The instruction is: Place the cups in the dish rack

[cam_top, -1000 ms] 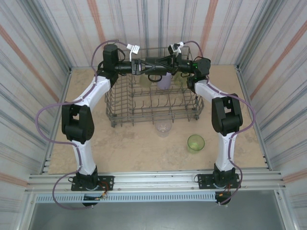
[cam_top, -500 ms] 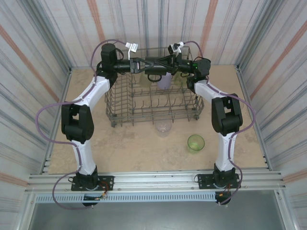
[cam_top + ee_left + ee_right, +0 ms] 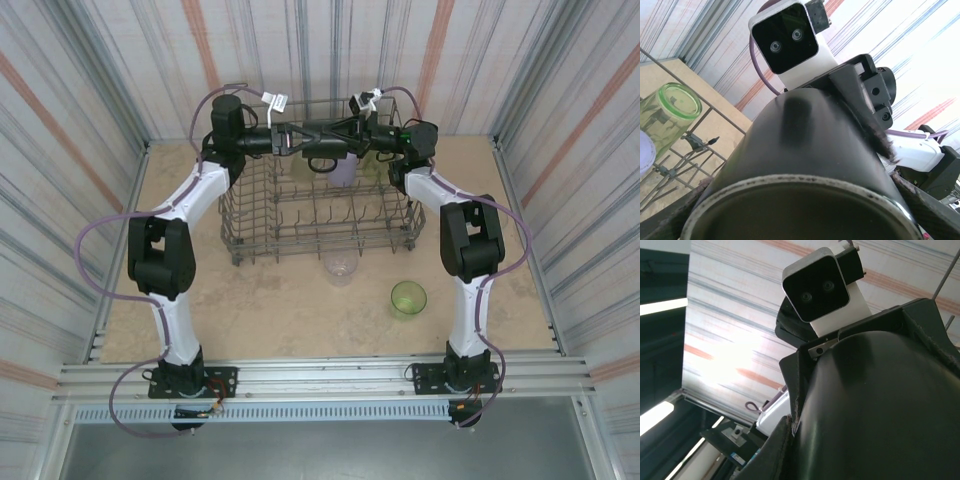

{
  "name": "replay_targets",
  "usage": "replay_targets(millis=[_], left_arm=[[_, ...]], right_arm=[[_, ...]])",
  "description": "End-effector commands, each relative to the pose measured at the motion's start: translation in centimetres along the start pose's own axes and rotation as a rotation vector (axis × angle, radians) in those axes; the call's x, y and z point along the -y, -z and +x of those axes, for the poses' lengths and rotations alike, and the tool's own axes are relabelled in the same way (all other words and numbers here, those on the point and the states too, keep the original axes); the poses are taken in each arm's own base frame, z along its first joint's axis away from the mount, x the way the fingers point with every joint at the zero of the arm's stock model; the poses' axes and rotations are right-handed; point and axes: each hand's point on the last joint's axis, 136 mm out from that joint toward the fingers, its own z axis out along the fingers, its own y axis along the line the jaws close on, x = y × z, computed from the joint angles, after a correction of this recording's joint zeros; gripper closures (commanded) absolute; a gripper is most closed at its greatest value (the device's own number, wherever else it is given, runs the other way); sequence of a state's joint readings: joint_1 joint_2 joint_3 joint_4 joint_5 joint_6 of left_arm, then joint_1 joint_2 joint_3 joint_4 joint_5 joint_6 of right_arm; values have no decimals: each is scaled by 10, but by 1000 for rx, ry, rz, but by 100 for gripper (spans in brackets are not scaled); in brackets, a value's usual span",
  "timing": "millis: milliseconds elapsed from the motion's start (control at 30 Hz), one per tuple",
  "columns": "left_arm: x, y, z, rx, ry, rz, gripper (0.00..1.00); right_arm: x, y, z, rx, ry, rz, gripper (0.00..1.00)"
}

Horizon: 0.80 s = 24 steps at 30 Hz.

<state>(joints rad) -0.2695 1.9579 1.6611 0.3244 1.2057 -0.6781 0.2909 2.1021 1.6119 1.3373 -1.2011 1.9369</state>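
- The left gripper (image 3: 308, 133) and the right gripper (image 3: 338, 132) meet tip to tip above the far side of the dish rack (image 3: 250, 215). Each has its jaws on the same dark cup (image 3: 810, 150) — a mid-air handover, most likely so the cup can be re-gripped at an angle that suits the tines.
- In the left wrist view the finger pads press the cup's dark wall on both sides, while the right gripper can only be pinching a thin part of it; which arm carries the weight I cannot tell.
- Directly beneath the grippers a lavender cup (image 3: 342, 172) sits in the rack, and a yellow-green cup (image 3: 670, 107) stands just beside it, on the right gripper's side.
- Well below and nearer the arm bases, a clear cup (image 3: 340, 268) and a green cup (image 3: 408, 298) wait on the table (image 3: 250, 300), not yet loaded.
- Hard to make out: from above the dark cup merges with the black fingers, and close up its body blocks the rack slots below — the landing spot is unseen.
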Motion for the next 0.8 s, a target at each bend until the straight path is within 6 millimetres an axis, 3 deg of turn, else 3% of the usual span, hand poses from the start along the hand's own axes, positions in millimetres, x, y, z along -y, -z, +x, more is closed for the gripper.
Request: replay_targets(millis=[0, 133, 300, 767], left_arm=[[12, -1, 3, 0, -19, 5, 100], [10, 9, -5, 36, -23, -33, 100], [15, 20, -15, 75, -37, -64, 100], [42, 31, -27, 106, -84, -141, 100]], right_arm=[[-37, -5, -7, 52, 106, -78, 78], [-35, 6, -11, 80, 98, -65, 60], [-28, 19, -14, 112, 79, -47, 47], [3, 53, -18, 186, -1, 9, 36]])
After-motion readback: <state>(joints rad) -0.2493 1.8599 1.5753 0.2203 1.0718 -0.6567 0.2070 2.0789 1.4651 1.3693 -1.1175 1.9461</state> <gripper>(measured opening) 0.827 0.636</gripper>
